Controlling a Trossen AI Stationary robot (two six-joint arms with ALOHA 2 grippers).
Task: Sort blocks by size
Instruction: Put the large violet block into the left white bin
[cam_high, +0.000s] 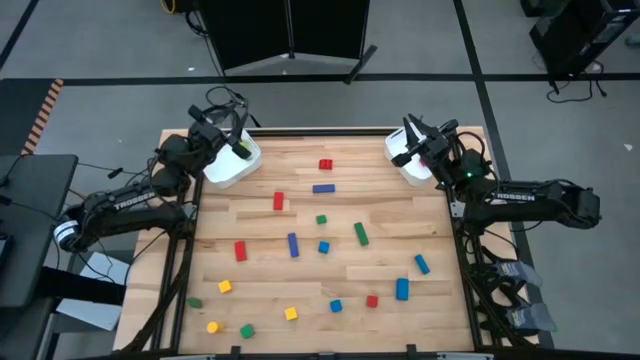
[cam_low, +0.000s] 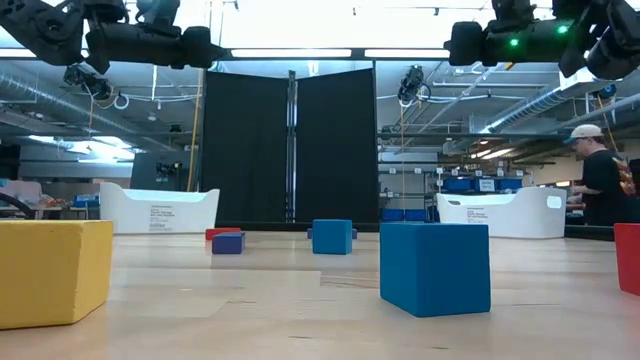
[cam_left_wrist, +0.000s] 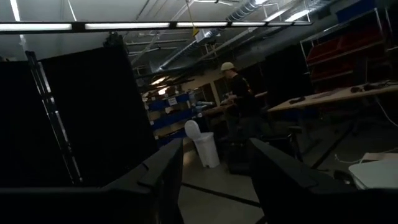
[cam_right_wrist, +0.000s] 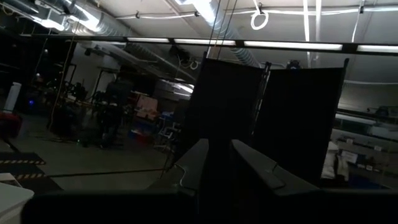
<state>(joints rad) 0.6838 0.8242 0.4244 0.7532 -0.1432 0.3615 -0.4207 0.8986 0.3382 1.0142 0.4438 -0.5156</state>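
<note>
Blocks lie scattered across the middle and lower table, well apart from both jaws. Left gripper over upper-left bin, jaws apart, empty. Right gripper over upper-right bin, jaws narrow, contents indiscernible.

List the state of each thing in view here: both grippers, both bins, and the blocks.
Left gripper: above the left bin, fingers apart, holding nothing.
Right gripper: above the right bin, fingers narrowly apart, holding nothing.
Left bin: upright at the table's far left corner; contents partly visible.
Right bin: upright at the far right corner; contents partly visible.
Blocks: scattered across the table, unsorted, none stacked.
</note>
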